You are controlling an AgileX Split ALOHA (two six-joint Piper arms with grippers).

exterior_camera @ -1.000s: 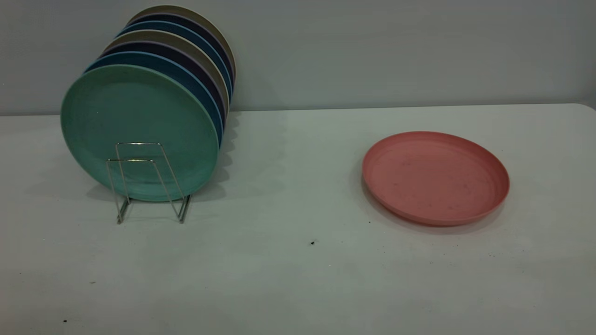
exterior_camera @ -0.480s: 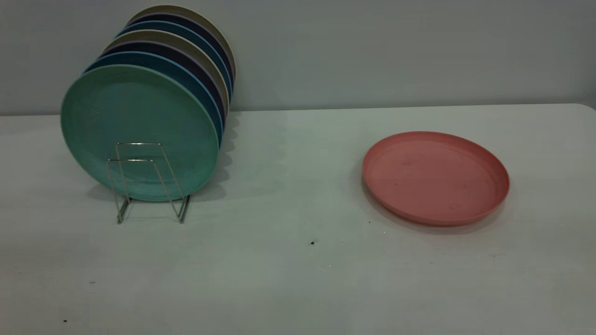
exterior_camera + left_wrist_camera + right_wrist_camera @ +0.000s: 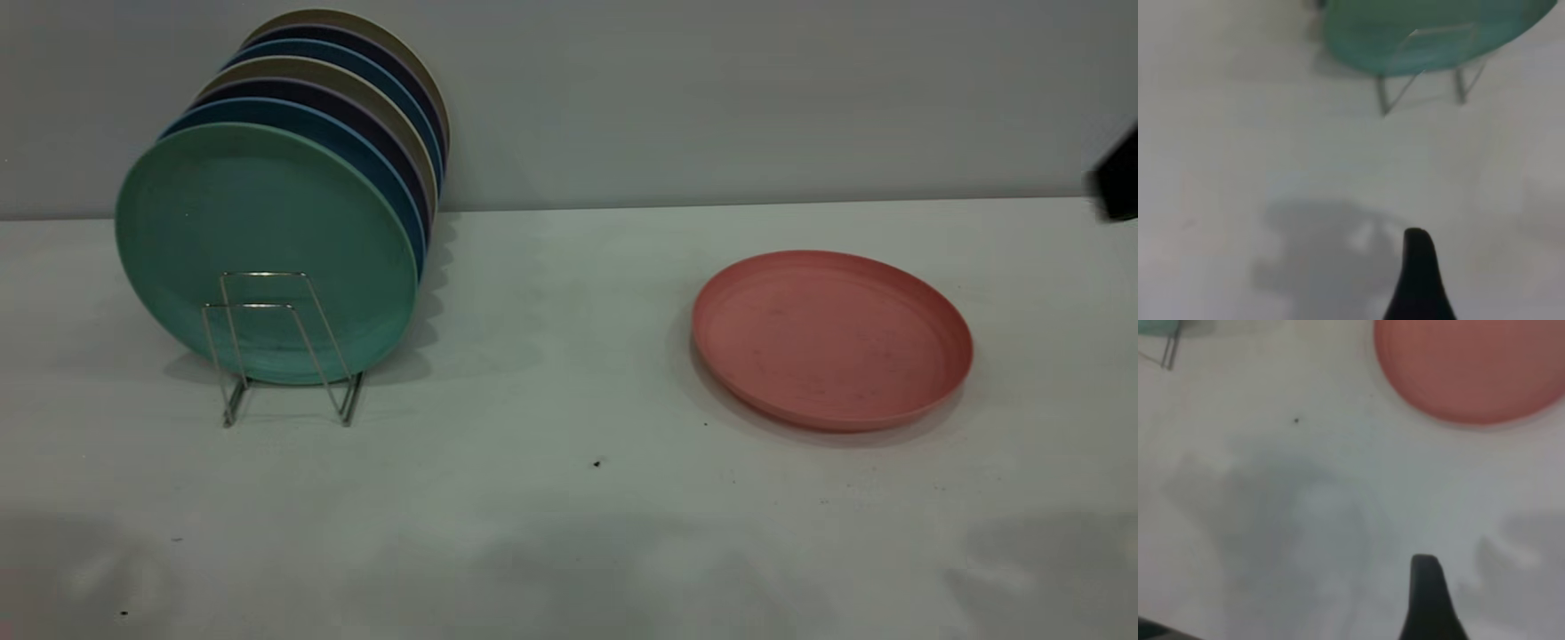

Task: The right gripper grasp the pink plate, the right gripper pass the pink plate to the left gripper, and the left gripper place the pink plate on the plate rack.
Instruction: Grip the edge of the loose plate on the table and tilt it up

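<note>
At the exterior view's right edge, my right gripper (image 3: 1117, 185) has just entered, finger state indeterminate; the pink plate (image 3: 831, 338) lies flat, well apart, ungrasped. Approach has begun.

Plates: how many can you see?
8: pink plate flat on the table at right; seven upright in the rack at left, green plate frontmost. Others may hide behind.

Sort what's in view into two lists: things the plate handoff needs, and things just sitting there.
Needed:
- pink plate, flat on the table
- plate rack, front loops free
- right gripper, above the table near the pink plate
- left gripper, above the table near the rack

Just there:
- green plate, upright in the rack
- blue and beige plates behind it
- table
</note>
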